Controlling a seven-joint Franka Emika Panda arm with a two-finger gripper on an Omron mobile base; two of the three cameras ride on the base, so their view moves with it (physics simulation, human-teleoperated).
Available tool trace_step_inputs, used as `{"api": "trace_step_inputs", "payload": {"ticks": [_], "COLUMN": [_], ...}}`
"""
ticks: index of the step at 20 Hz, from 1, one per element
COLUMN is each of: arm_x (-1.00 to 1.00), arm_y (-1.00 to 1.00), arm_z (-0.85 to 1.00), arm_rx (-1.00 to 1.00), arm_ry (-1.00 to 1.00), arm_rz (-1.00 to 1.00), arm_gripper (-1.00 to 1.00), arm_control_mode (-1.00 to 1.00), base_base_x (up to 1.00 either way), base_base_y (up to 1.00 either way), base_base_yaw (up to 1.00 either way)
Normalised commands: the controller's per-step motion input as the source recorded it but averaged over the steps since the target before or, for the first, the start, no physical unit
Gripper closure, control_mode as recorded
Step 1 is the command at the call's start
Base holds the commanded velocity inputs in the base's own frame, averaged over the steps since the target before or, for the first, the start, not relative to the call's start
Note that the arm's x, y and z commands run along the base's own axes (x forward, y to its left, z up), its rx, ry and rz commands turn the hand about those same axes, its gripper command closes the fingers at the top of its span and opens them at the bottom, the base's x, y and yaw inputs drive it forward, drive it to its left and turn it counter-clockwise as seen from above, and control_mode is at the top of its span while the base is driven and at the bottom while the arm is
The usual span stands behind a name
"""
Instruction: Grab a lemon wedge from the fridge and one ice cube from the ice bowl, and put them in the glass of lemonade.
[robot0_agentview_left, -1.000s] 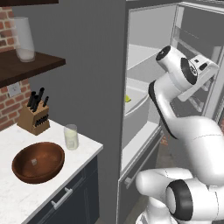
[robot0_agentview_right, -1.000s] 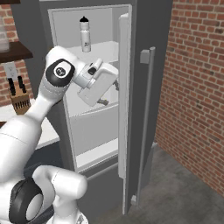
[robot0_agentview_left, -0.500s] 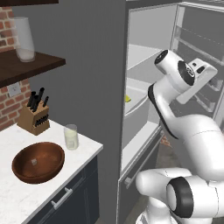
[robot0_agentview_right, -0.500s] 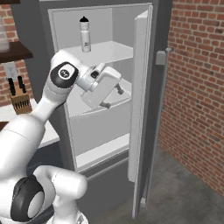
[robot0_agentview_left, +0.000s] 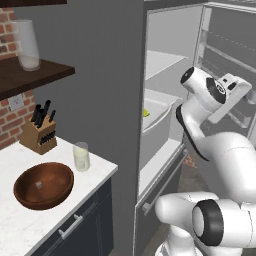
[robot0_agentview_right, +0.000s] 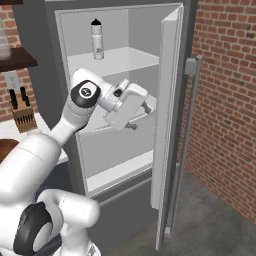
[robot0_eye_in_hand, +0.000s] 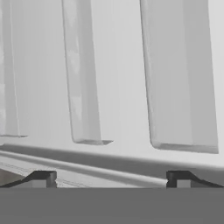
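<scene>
Lemon wedge (robot0_agentview_left: 146, 113) is seen as a small yellow-green piece on a white shelf inside the open fridge (robot0_agentview_right: 117, 60). Away from it, at the inner side of the fridge door, the gripper (robot0_eye_in_hand: 111, 177) is held with its jaws spread wide and nothing between them. On the counter (robot0_agentview_left: 20, 230), the glass of lemonade (robot0_agentview_left: 81, 156) stands just beside the ice bowl (robot0_agentview_left: 43, 184).

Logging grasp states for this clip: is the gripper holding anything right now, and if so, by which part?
Nothing is held. The gripper is open, its two dark fingertips wide apart with only the white inner door bins of the tall dark grey fridge beyond them.
</scene>
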Motion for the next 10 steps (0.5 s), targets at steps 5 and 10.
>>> {"api": "trace_step_inputs", "payload": {"ticks": [5, 10], "arm_x": [0.07, 0.08], "arm_y": [-0.82, -0.90], "arm_z": [-0.22, 0.00], "arm_rx": [-0.04, -0.04], "arm_ry": [-0.04, -0.01], "arm_rz": [-0.03, -0.02], "arm_gripper": [-1.00, -1.00], "arm_control_mode": [-1.00, -1.00], "base_base_x": [0.00, 0.00], "base_base_y": [0.00, 0.00], "base_base_yaw": [0.00, 0.00]}}
